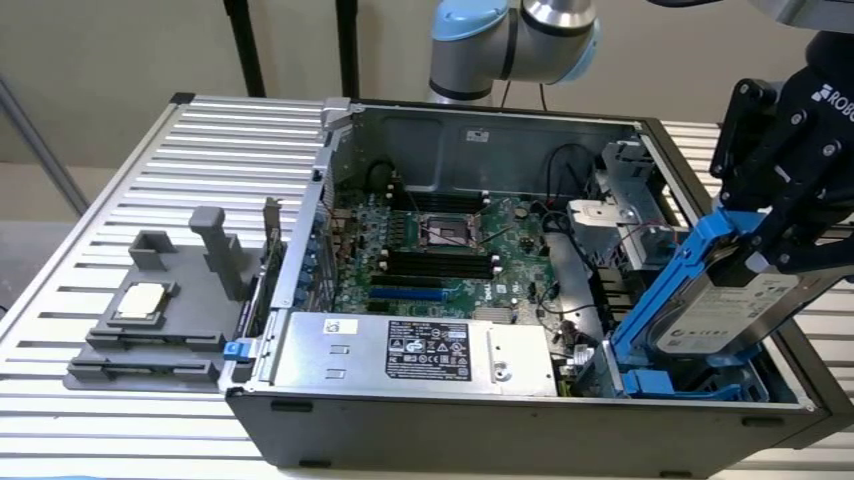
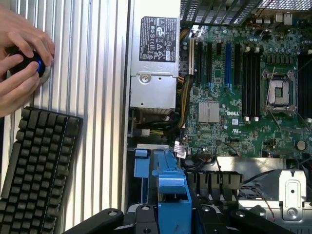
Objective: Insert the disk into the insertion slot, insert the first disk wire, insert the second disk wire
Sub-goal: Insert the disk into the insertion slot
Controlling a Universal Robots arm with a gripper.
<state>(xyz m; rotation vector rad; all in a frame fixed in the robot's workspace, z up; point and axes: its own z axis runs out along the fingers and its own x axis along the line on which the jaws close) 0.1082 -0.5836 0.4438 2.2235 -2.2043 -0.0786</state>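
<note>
So the gripper [image 1: 767,255] is clamped on the disk [image 1: 727,310], tilting it so the lower end meets the insertion slot [image 1: 674,383] in the case's [image 1: 507,425] corner, I reckon.

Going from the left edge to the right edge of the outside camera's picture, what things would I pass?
Grey holder carrying a chip → silver power-supply box → the disk, tilted in its blue carrier.
</note>
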